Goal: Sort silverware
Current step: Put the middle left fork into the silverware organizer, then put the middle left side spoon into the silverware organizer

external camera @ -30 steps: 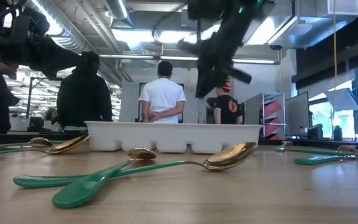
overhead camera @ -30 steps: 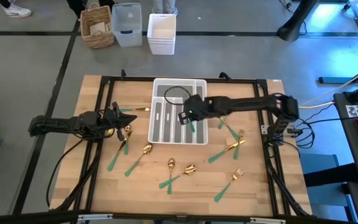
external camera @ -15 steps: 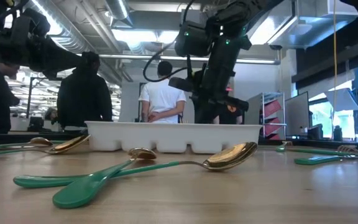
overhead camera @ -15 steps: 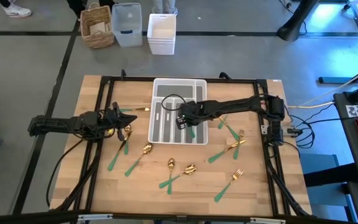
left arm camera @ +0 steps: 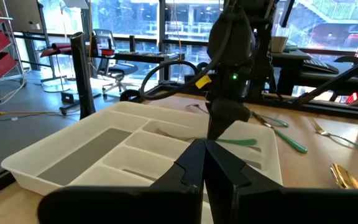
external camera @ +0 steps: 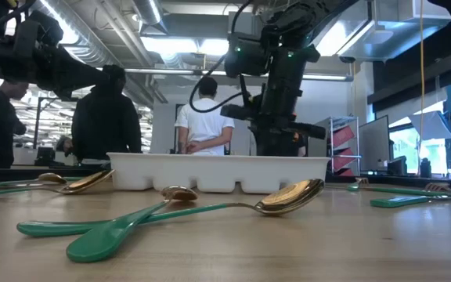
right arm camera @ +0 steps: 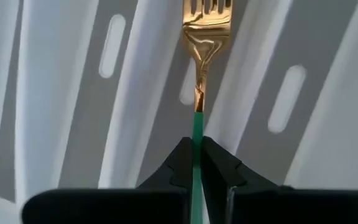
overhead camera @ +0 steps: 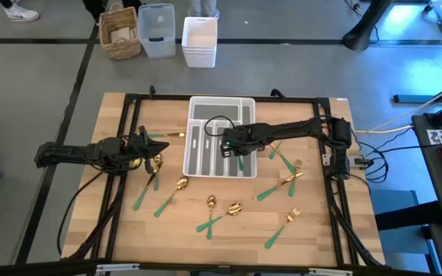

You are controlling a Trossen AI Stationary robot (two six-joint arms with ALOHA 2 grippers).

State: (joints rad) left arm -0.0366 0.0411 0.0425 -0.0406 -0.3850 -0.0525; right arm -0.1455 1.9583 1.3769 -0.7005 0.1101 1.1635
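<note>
Right gripper [overhead camera: 226, 143] over tray [overhead camera: 245, 106], clamped on fork [right arm camera: 201, 37].

Fork pinched by its green handle between closed fingers [right arm camera: 180, 163], gold head pointing toward the back of the white tray; in the high view, held above the tray's middle slots. Left gripper [overhead camera: 139, 143] parked just left of the tray, fingers [left arm camera: 194, 163] pressed together with nothing between, a spoon [overhead camera: 166, 136] lying just beside it. Rest of the silverware [overhead camera: 219, 215] scattered on table [overhead camera: 321, 230] in front of and right of the tray: spoons near the middle, forks [overhead camera: 285, 225] toward the right edge. Beyond the table, people [external camera: 205, 117] standing with backs turned.
</note>
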